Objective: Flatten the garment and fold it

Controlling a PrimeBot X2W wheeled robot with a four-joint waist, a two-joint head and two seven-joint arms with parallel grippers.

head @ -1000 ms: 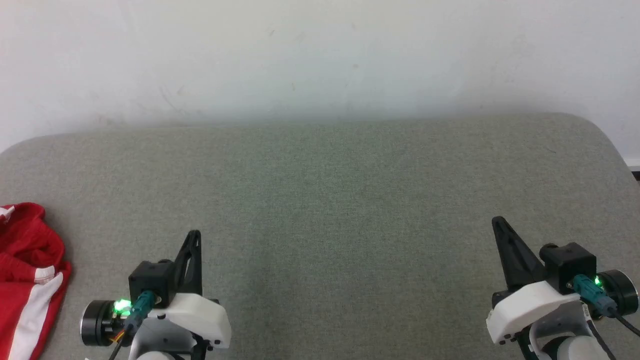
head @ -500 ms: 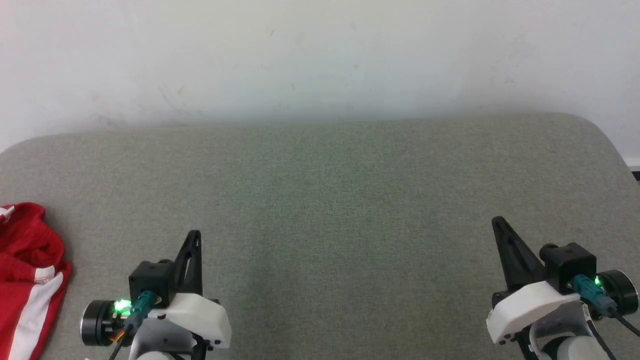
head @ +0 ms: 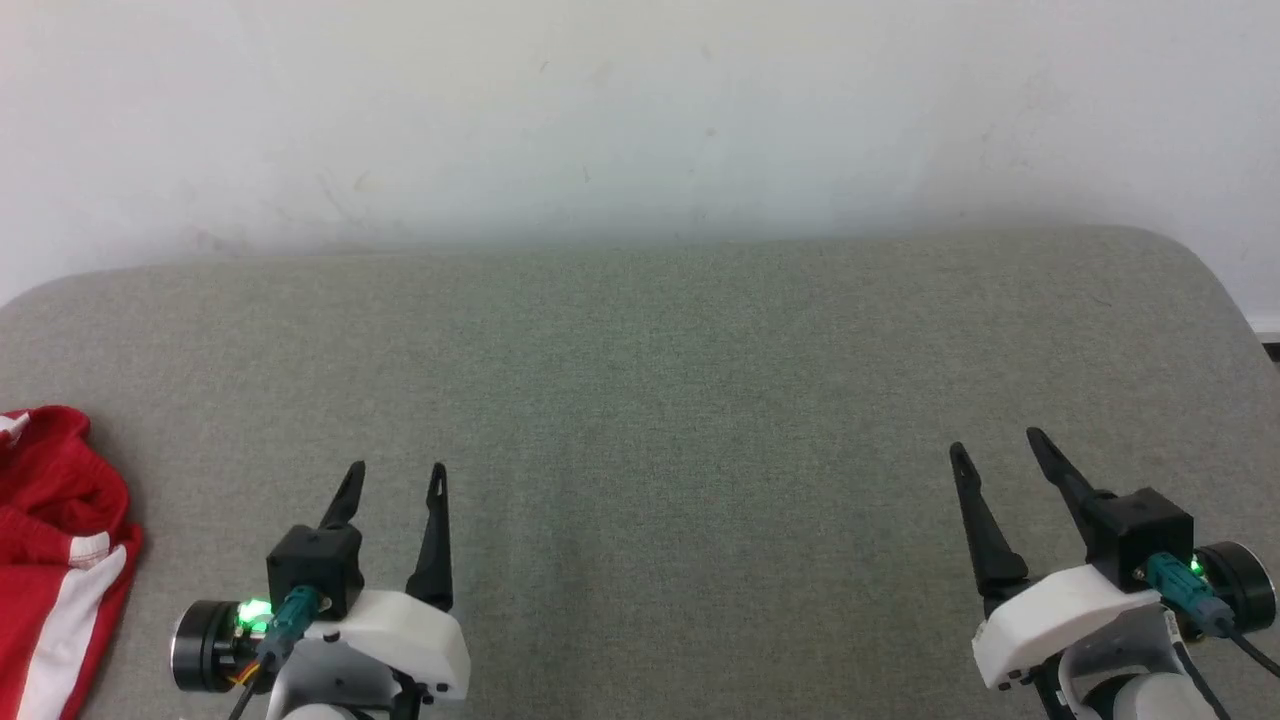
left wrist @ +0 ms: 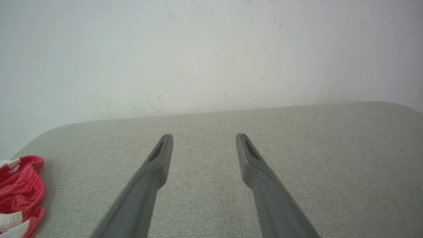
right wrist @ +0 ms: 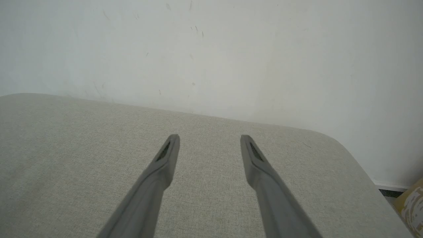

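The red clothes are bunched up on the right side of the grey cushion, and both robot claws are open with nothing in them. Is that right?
Not quite. The red garment lies bunched at the left side of the grey cushion, not the right, as the head view shows. The left gripper and right gripper are indeed open and empty.

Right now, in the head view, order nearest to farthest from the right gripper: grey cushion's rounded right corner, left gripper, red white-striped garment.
1. Grey cushion's rounded right corner, beyond the right gripper.
2. Left gripper, lower left.
3. Red white-striped garment, far left.
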